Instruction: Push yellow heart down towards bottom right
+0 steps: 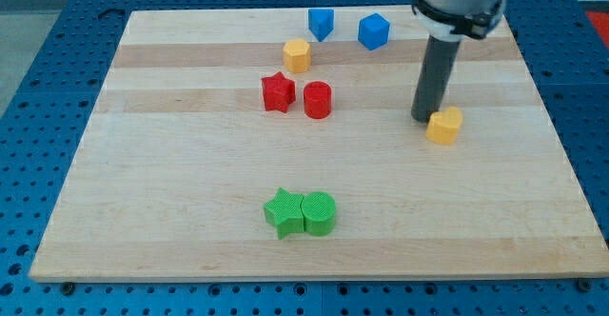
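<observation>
My tip (424, 117) sits touching the yellow heart (444, 125) on its upper-left side, which is the right side to shove it down toward the board's (190, 211) bottom-right corner; heart's at the view's right, mid-height, well short of that corner. No fingers on this rig, just a bare rod w/ nothing held. Path to the corner looks clear: green star (284, 211) + green cylinder (320, 212) are touching but well off to the left, reds/blues/yellow hexagon (297, 55) up top, irrelevant
</observation>
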